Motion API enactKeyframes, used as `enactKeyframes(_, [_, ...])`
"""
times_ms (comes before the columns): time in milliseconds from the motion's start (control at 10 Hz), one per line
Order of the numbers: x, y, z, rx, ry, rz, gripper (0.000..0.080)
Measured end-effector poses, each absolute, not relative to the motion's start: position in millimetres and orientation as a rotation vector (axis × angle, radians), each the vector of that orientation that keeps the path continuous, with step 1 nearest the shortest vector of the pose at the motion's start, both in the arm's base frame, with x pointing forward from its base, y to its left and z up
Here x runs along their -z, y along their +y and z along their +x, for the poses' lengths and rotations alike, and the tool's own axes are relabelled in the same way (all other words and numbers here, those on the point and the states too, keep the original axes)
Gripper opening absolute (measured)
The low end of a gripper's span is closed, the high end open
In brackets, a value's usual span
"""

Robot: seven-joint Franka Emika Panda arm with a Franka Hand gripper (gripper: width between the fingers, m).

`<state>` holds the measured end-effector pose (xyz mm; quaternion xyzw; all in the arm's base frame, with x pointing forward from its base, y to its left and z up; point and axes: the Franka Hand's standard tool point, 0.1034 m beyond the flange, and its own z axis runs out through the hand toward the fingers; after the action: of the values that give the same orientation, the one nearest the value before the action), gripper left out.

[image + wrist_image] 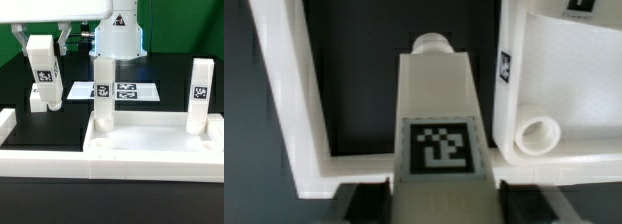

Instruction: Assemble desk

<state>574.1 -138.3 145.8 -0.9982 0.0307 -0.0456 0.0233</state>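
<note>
The white desk tabletop [150, 157] lies at the front of the table. Two white legs stand upright on it, one near the exterior view's middle [103, 95] and one at its right [199, 95]. My gripper [40, 42] hangs above the black table, left of the tabletop, shut on a third white leg [44, 75] that points down with its tag facing out. In the wrist view this held leg [443, 110] runs out from between my gripper's [441, 198] dark fingers [367, 200], peg end foremost. Beside it lies the tabletop [571, 70], with a round corner socket [541, 135].
The marker board [128, 92] lies flat behind the tabletop. A long white border rail [6, 125] runs along the exterior view's left and front; it shows in the wrist view as the rail [287, 100] beside the held leg. The robot's base [118, 35] stands at the back.
</note>
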Motion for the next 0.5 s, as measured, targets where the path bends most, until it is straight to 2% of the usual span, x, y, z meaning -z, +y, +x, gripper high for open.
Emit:
enactKeyframes(100, [-146.2, -134.6, 575.7, 0.140, 0.092, -3.089, 0.0288])
enactKeyframes(300, [-158.7, -103.2, 603.5, 0.171, 0.045, -3.074, 0.0288])
enactKeyframes(500, [-160.7, -66.1, 621.9, 0.206, 0.050, -3.064, 0.0288])
